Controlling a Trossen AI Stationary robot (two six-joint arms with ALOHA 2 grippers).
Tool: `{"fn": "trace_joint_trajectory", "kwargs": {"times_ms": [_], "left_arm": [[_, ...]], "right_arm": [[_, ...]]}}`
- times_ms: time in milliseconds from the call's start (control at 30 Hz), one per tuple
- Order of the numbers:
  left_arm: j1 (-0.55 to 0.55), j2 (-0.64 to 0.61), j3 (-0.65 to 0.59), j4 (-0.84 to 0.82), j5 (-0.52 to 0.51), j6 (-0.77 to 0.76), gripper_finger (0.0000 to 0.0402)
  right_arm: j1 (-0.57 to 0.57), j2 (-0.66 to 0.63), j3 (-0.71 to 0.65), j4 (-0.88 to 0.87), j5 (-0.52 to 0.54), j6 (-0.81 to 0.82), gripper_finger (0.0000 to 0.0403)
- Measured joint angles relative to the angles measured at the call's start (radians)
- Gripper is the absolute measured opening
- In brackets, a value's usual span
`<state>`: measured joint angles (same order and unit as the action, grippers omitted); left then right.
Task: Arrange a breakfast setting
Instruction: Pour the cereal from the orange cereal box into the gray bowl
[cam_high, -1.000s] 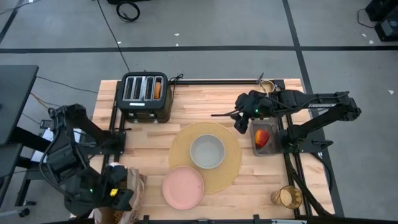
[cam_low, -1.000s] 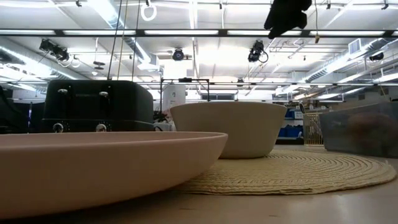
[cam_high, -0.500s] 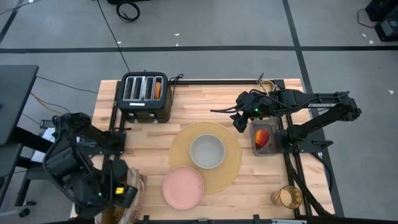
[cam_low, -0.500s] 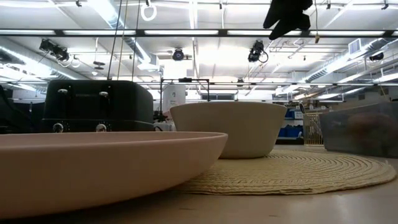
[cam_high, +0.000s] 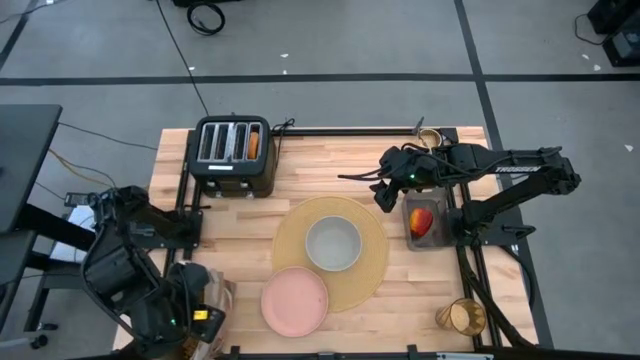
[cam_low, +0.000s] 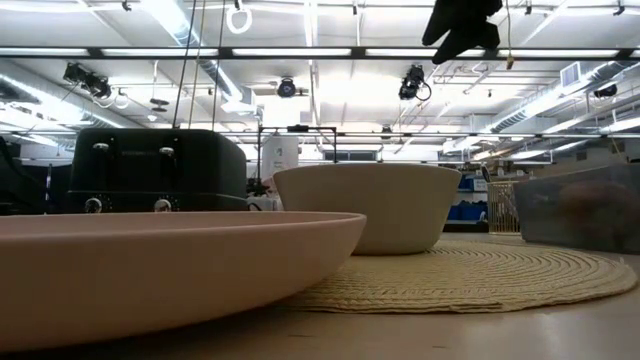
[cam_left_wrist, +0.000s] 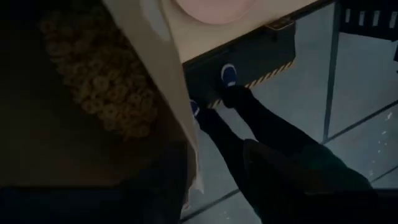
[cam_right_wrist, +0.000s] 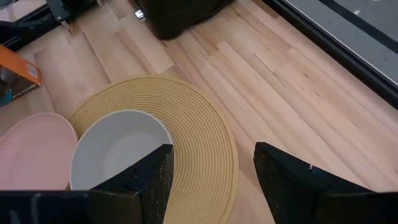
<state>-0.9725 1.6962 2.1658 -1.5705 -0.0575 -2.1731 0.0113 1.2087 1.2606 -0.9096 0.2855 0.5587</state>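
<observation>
The round tan placemat (cam_high: 368, 270) lies mid-table, and the grey-green bowl (cam_high: 333, 243) stands on it. The pink plate (cam_high: 294, 300) overlaps the mat's near-left rim. A red apple (cam_high: 423, 220) lies in a small bin, an amber tumbler (cam_high: 462, 317) stands at the near right, and a toast round (cam_high: 254, 145) sticks out of the toaster. My left gripper (cam_high: 205, 317) hangs over an open brown bag of cereal rings (cam_left_wrist: 99, 93) at the near-left corner, open, with the bag's wall between its fingers. My right gripper (cam_right_wrist: 211, 174) hovers open and empty, high over the mat's far-right side. My left gripper comes at the bag from above, slanting down. One finger stands inside the bag's mouth and the other finger (cam_left_wrist: 298, 180) outside, with the upright wall (cam_left_wrist: 183, 137) between them. Whether either finger touches the wall, I cannot tell.
The black four-slot toaster (cam_high: 235, 155) stands at the far left. The apple's bin (cam_low: 580, 205) sits by the right arm's base, and a small round cup (cam_high: 430, 138) at the far right corner. Bare wood (cam_right_wrist: 280, 68) lies between toaster and right gripper.
My left gripper has sunk a little over the bag, and has tipped more steeply downward. My right gripper has stayed in place and rolled slightly about its own pointing line.
</observation>
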Motion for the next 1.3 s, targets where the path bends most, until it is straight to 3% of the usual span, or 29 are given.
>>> {"fn": "trace_joint_trajectory", "kwargs": {"times_ms": [233, 667, 800, 1000, 1300], "left_arm": [[0.008, 0.045, -0.007, 0.001, 0.046, -0.028, 0.0166], [0.045, 0.058, -0.179, -0.001, 0.126, 0.004, 0.0163], [0.046, 0.058, -0.179, -0.001, 0.161, 0.043, 0.0124], [0.052, 0.058, -0.179, -0.002, 0.191, 0.108, 0.0014], [0.053, 0.009, -0.150, 0.001, 0.184, 0.183, 0.0005]], "right_arm": [[0.000, 0.000, 0.000, 0.000, -0.004, -0.002, 0.0229], [0.000, 0.000, 0.000, 0.002, -0.039, -0.038, 0.0229], [0.000, 0.000, 0.000, 0.003, -0.078, -0.052, 0.0229], [0.000, 0.000, 0.000, 0.025, -0.172, -0.138, 0.0224], [0.053, 0.000, 0.000, 0.231, -0.216, -0.290, 0.0224]]}}
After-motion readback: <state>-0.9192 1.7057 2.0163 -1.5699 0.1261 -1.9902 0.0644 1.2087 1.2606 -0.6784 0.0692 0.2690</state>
